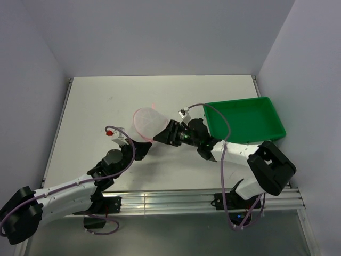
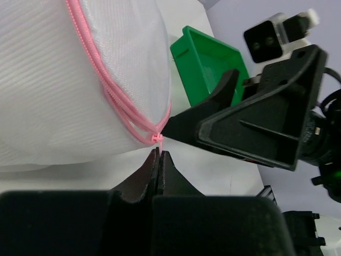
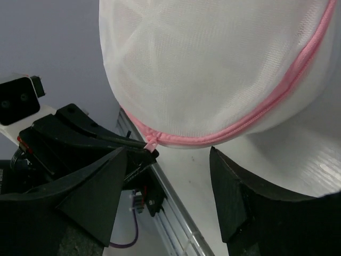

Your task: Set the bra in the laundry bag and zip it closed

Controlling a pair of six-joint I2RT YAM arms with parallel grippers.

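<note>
The laundry bag (image 1: pixel 146 122) is a white mesh pouch with a pink zip line (image 3: pixel 256 114), standing mid-table. In the left wrist view the bag (image 2: pixel 64 80) fills the upper left. My left gripper (image 2: pixel 158 153) is shut on the pink zip pull (image 2: pixel 156 138) at the bag's lower edge. It sits at the bag's near side (image 1: pixel 143 143). My right gripper (image 3: pixel 168 181) is open, its fingers (image 3: pixel 234 197) spread just below the bag (image 3: pixel 213 64) and touching nothing. It reaches in from the right (image 1: pixel 160 136). The bra does not show on its own; the mesh looks faintly pink.
A green plastic tray (image 1: pixel 245 120) stands at the right of the table, also seen behind the right gripper in the left wrist view (image 2: pixel 208 58). The table's near metal rail (image 3: pixel 176 213) runs along the front edge, well away from both grippers. White walls close in the table's sides.
</note>
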